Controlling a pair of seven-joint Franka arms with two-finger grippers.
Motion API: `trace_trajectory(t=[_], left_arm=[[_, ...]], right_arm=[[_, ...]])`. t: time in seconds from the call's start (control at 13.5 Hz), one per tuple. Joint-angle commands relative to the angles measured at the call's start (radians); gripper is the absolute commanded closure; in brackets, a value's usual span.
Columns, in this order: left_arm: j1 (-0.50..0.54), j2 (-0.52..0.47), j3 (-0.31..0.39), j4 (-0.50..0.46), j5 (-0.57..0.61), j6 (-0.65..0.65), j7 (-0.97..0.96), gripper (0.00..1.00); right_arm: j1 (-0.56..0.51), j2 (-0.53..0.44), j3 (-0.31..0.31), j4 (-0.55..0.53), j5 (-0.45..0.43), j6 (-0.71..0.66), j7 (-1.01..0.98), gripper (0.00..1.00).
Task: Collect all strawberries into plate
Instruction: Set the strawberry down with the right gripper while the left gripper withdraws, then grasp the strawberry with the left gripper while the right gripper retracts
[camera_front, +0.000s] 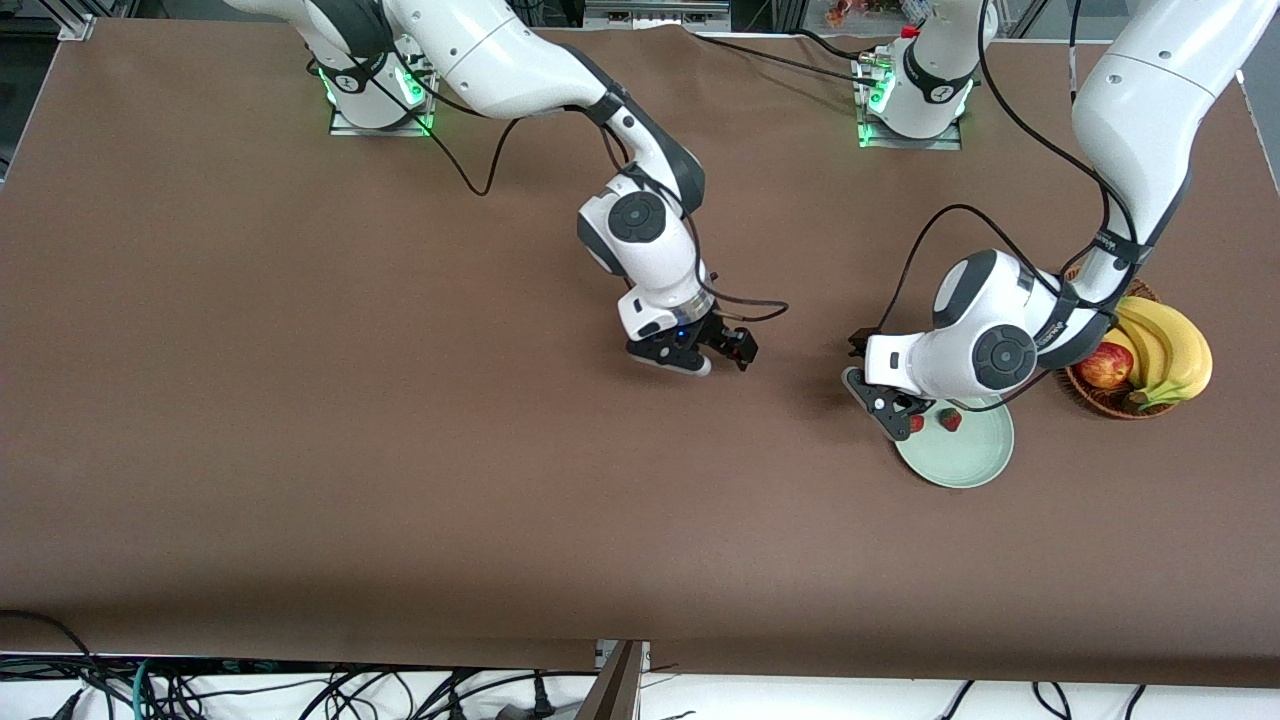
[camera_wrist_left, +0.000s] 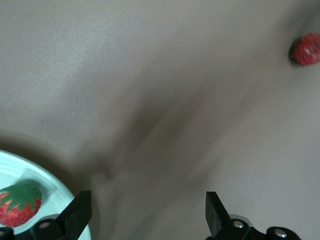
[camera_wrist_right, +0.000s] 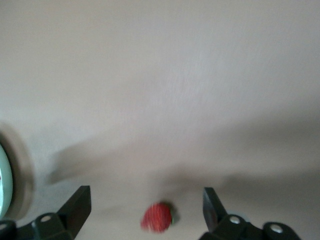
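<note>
The pale green plate (camera_front: 965, 455) lies toward the left arm's end of the table. Two strawberries lie in it, one in the open (camera_front: 949, 420) and one partly hidden by my left gripper (camera_front: 916, 423). My left gripper (camera_front: 893, 415) hangs open and empty over the plate's rim; the left wrist view shows its empty gap (camera_wrist_left: 148, 205), the plate (camera_wrist_left: 12, 170) and two berries (camera_wrist_left: 19, 204). The third strawberry (camera_wrist_right: 157, 217) lies on the table below my open right gripper (camera_wrist_right: 146, 200), between its fingers. The front view hides it under that gripper (camera_front: 705, 352). It also shows in the left wrist view (camera_wrist_left: 306, 49).
A brown wicker basket (camera_front: 1100, 398) stands beside the plate, at the left arm's end of the table. It holds bananas (camera_front: 1170, 350) and a red-yellow apple (camera_front: 1103, 365). The plate's rim (camera_wrist_right: 2, 180) shows in the right wrist view. The table is covered in brown cloth.
</note>
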Motion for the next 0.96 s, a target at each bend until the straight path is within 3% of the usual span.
trace_trajectory(t=[0.0, 0.22, 0.67, 0.82, 0.89], left_arm=[[-0.033, -0.025, -0.011, -0.016, 0.005, 0.01, -0.094, 0.0], [-0.102, -0.02, -0.018, -0.015, 0.006, 0.029, -0.258, 0.0], [-0.298, -0.008, -0.015, -0.021, 0.02, 0.1, -0.833, 0.0], [-0.372, -0.006, -0.007, -0.021, 0.025, 0.102, -1.037, 0.0], [-0.41, -0.005, 0.002, -0.019, 0.081, 0.102, -1.129, 0.0]], right_arm=[[-0.095, -0.096, 0.017, -0.003, 0.006, -0.197, -0.164, 0.0], [-0.207, -0.174, 0.017, -0.003, 0.006, -0.436, -0.394, 0.0], [-0.394, -0.31, -0.006, -0.004, -0.003, -0.805, -0.743, 0.0], [-0.443, -0.355, -0.038, -0.004, -0.004, -0.906, -0.81, 0.0], [-0.456, -0.376, -0.07, -0.004, -0.004, -0.948, -0.838, 0.0]])
